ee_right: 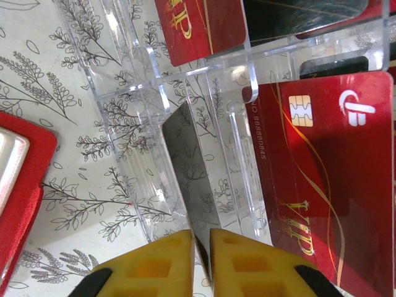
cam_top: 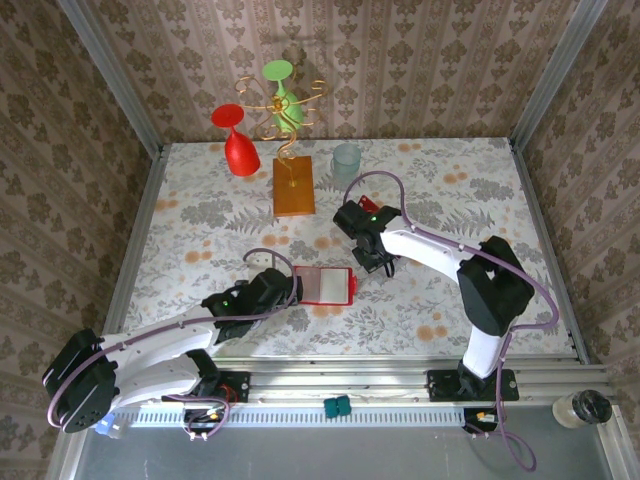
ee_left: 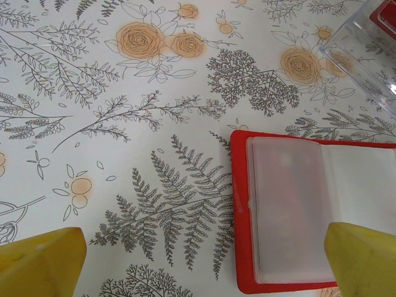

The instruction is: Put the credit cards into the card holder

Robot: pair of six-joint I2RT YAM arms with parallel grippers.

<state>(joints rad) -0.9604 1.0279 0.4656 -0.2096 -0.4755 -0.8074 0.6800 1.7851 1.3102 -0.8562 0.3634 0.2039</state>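
The card holder (cam_top: pixel 325 285) lies open on the table, red with a pale clear pocket (ee_left: pixel 297 216) facing up. My left gripper (ee_left: pixel 204 266) hovers open over its left edge, one yellow fingertip (ee_left: pixel 40 260) over the table and the other (ee_left: pixel 365 257) over the pocket. My right gripper (ee_right: pixel 203 247) is slightly open around a credit card (ee_right: pixel 192 167) that stands on edge in a slot of the clear tray (ee_right: pixel 124 93). Beside it in the tray lie a red credit card (ee_right: pixel 328 179) with a chip and gold lettering, and another (ee_right: pixel 198 28) further in.
An orange wooden block (cam_top: pixel 293 185) with a gold wire stand, a red goblet (cam_top: pixel 238 145), a green goblet (cam_top: pixel 283 95) and a clear cup (cam_top: pixel 346 157) stand at the back. Papered walls close in the table. The tray's corner (ee_left: pixel 365 43) lies just beyond the holder.
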